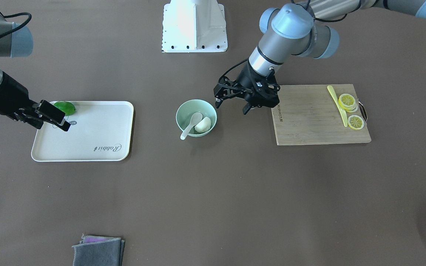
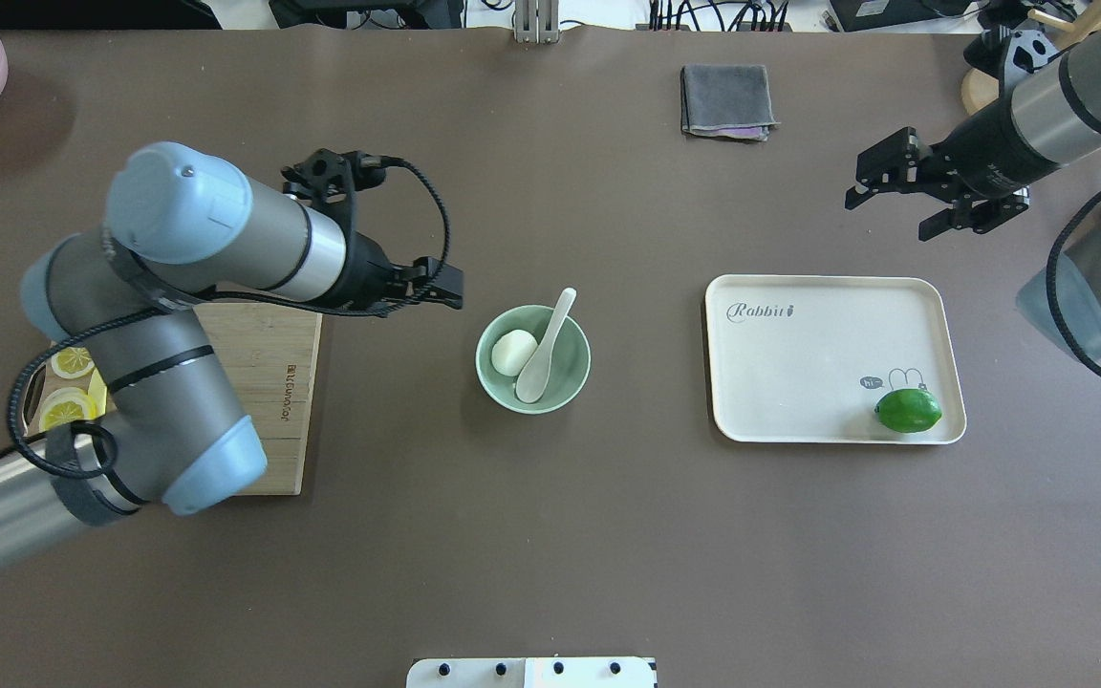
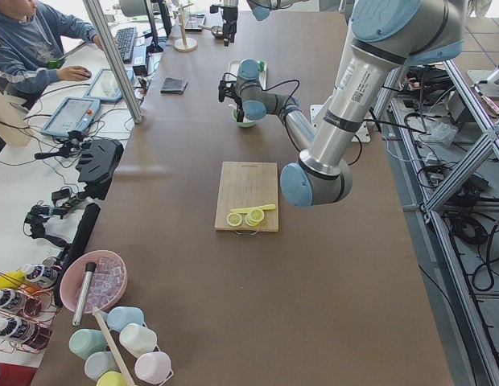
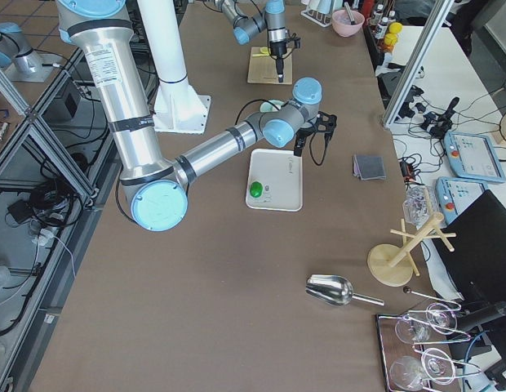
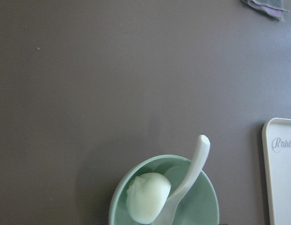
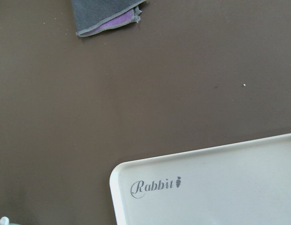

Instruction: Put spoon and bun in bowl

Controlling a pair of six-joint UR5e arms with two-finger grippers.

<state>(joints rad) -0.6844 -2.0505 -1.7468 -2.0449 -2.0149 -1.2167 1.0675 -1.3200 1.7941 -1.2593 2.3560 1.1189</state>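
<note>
The pale mint-green bowl [image 1: 179,115] [image 2: 580,371] stands mid-table. The white bun [image 1: 203,125] [image 2: 512,352] lies inside it. The cream-white spoon [image 1: 191,125] [image 2: 544,347] rests scoop-down in the bowl, its handle leaning over the rim. The left wrist view shows the bowl [image 5: 204,206], the bun [image 5: 148,197] and the spoon [image 5: 195,164] at its bottom edge. My left gripper [image 1: 231,108] [image 2: 436,287] is open and empty, hovering just beside the bowl on the cutting-board side. My right gripper [image 1: 58,120] [image 2: 892,212] is open and empty, above the tray's far edge.
A cream tray [image 1: 98,133] [image 2: 799,363] [image 6: 220,187] holds a green lime [image 1: 65,107] [image 2: 908,410]. A wooden cutting board [image 1: 309,122] [image 2: 269,382] carries lemon slices [image 1: 347,101] and a thin yellow knife [image 1: 337,101]. A folded grey cloth [image 1: 98,251] [image 2: 726,100] lies near the far edge.
</note>
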